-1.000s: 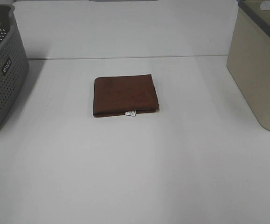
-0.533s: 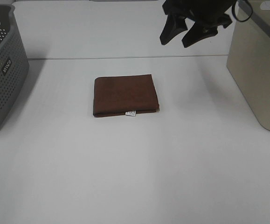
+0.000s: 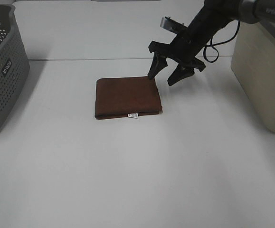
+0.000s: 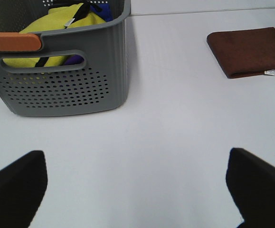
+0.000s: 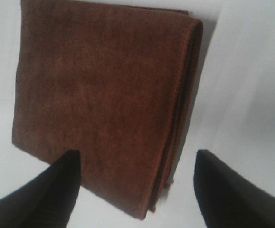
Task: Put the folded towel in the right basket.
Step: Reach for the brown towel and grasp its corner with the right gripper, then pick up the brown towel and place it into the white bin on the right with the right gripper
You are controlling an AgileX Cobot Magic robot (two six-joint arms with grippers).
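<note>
The folded brown towel [image 3: 127, 97] lies flat on the white table, with a small white tag at its front edge. It also shows in the left wrist view [image 4: 249, 51] and fills the right wrist view [image 5: 104, 99]. My right gripper [image 3: 165, 77] is open and empty, its fingers hanging just above the towel's far right corner. One finger is over the towel's edge, the other over bare table. The right basket [image 3: 265, 66] is beige and stands at the right edge. My left gripper [image 4: 137, 185] is open and empty, over bare table near the grey basket.
A grey perforated basket [image 3: 2, 71] stands at the left edge; the left wrist view [image 4: 63, 71] shows yellow and blue cloth inside it. A seam [image 3: 104, 59] runs across the table behind the towel.
My right arm came into view from the top and dropped down and left, from high near the back to just above the towel's far right corner. The towel has not moved.
</note>
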